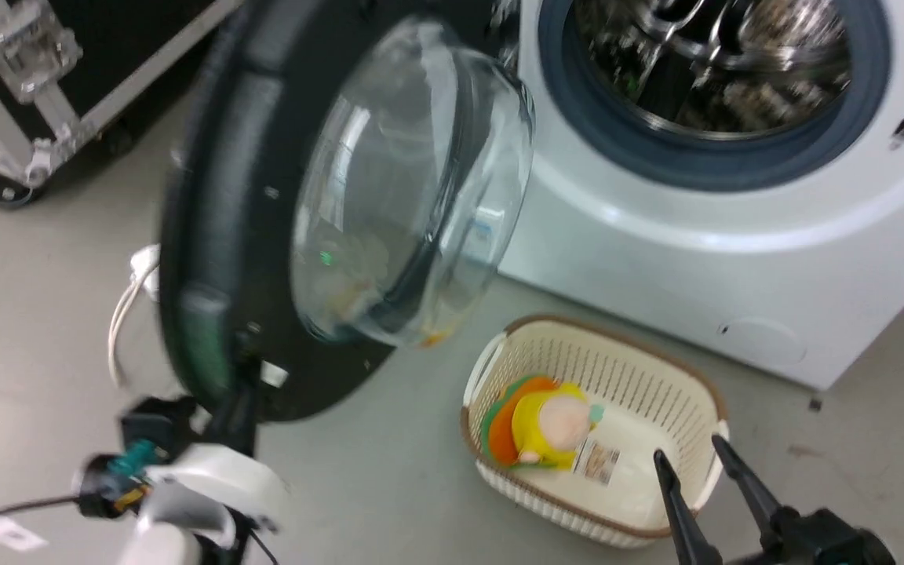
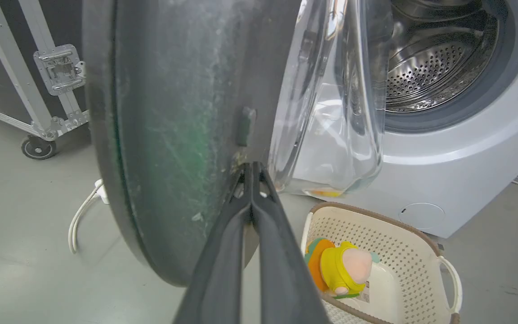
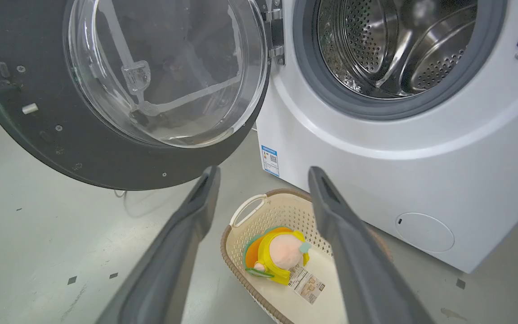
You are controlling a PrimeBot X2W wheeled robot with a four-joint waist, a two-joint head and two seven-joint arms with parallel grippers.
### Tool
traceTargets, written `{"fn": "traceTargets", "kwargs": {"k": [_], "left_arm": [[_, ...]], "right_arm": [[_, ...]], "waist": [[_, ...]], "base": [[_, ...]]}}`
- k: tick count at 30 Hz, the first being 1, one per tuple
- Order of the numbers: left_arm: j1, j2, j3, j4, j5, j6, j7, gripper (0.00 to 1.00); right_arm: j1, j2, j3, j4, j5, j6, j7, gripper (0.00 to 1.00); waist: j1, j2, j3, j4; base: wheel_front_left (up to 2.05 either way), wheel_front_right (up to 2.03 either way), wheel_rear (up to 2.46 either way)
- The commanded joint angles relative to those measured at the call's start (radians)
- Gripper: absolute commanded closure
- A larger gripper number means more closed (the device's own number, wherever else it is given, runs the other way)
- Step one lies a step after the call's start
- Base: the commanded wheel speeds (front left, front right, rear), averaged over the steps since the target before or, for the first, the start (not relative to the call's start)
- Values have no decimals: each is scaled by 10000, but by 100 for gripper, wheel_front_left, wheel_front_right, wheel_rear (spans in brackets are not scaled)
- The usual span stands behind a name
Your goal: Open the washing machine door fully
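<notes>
head / door: door [image 1: 216, 235] stood swung well out from washer [image 1: 656, 259], not yet fully open.
head / left tool: left tool [image 1: 242, 396] sat at the door's lower rim, blurred.
left wrist / grip: fingers [image 2: 223, 252] were clenched together, tips pressed on the door's inner face beside the glass bowl [image 2: 331, 112], nothing between them.
right wrist / right tool: right tool [image 3: 263, 173] was released, spread wide above basket [image 3: 241, 211], apart from the door.
right wrist / hinge: hinge [image 3: 277, 31] sat between door and drum [image 3: 394, 45].
handling: probably heavy, stiff, glossy-slick, with fragile glass. Push the black ring near the free edge, not the bowl.
</notes>
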Motion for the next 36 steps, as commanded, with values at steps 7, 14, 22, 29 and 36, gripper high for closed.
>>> {"fn": "traceTargets", "kwargs": {"k": [7,14,22,29,36], "left_arm": [[-1567,872,1096,1078,-671,-159,-430,100],[-3330,2065,1957,2748,-1272,-439,-583,100],[-5285,3443,2153,4995,-1318,-691,-989,100],[-6170,3805,1935,6460,-1322,-836,-1374,100],[-5698,3507,1532,6180,-936,-880,-1455,100]], "right_arm": [[-697,-117,-79,-401,-495,10,411,0],[-997,-233,-178,-888,-809,10,791,0],[-1162,-305,-328,-1298,-1056,10,981,0],[-1200,-230,-372,-1298,-1081,10,925,0],[-1178,-149,-560,-967,-921,10,599,0]], "waist": [[0,0,1716,20],[0,0,2732,-220],[0,0,3463,-577],[0,0,3456,-786],[0,0,2529,-944]], "base": [[0,0,0],[0,0,0],[0,0,0],[0,0,0],[0,0,0]]}}
